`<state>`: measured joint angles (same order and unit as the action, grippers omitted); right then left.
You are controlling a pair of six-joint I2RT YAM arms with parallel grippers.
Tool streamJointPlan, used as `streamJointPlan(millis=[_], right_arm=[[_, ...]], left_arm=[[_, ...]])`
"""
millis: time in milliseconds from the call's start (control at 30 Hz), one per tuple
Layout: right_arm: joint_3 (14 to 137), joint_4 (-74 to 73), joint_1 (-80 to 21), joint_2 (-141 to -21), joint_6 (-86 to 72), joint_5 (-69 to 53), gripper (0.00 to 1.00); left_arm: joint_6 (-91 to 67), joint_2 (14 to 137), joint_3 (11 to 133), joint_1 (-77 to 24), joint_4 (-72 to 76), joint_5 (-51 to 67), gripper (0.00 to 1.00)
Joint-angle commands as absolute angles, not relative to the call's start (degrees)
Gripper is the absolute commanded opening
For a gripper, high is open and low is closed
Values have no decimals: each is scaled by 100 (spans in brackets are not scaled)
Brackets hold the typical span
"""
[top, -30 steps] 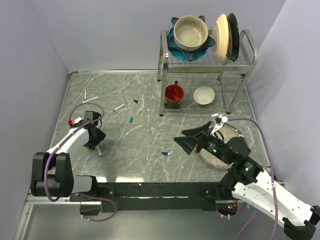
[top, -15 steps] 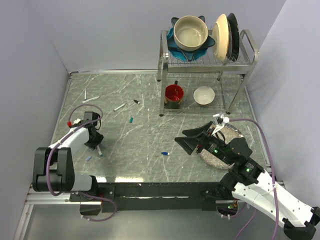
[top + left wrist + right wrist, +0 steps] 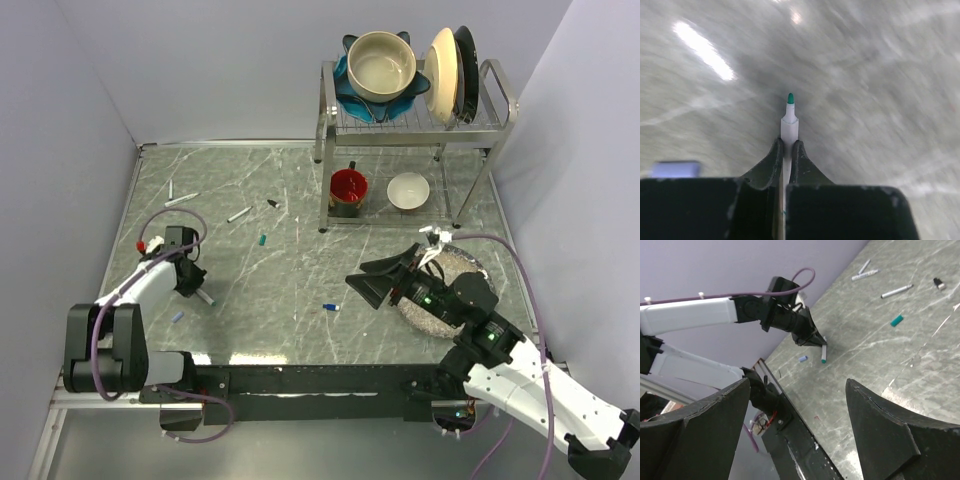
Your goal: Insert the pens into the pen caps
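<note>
A green-tipped pen (image 3: 789, 120) was pinched between the fingers (image 3: 771, 166) of the left gripper (image 3: 192, 284); the right gripper (image 3: 367, 280) was held with fingers spread wide.

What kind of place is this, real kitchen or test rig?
Probably a robot test cell staged as a kitchen counter: marble-look table boxed in by plain panel walls, a dish rack holding a bowl and plates, loose pens scattered about.
</note>
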<state>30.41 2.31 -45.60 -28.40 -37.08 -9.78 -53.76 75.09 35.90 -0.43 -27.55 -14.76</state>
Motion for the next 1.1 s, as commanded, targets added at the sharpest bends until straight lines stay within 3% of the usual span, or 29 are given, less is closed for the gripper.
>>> streamJointPlan(millis=[0,400,567,800,1067], right_arm=[[3023,448,-4535,-3172,-3771,-1265,84],[2979,1493,-4553,-4666,-4078,-2126,85],[3208,2012,-4649,-5579,-4280,-2680,73],[3225,3014,-5071,-6169,-4719,-2452,72],[3269,3990,-5273,-6591,-5133,-2461,63]], left_arm=[[-5002,6875,3428,-245,-2198,-275,1],[-5351,4510,2822,-2037,191,1915,1],[-5695,4202,2365,-2416,1458,2908,1],[-5993,3762,2066,-2742,2337,3032,1],[-6258,3507,1750,-2839,2882,2962,1]])
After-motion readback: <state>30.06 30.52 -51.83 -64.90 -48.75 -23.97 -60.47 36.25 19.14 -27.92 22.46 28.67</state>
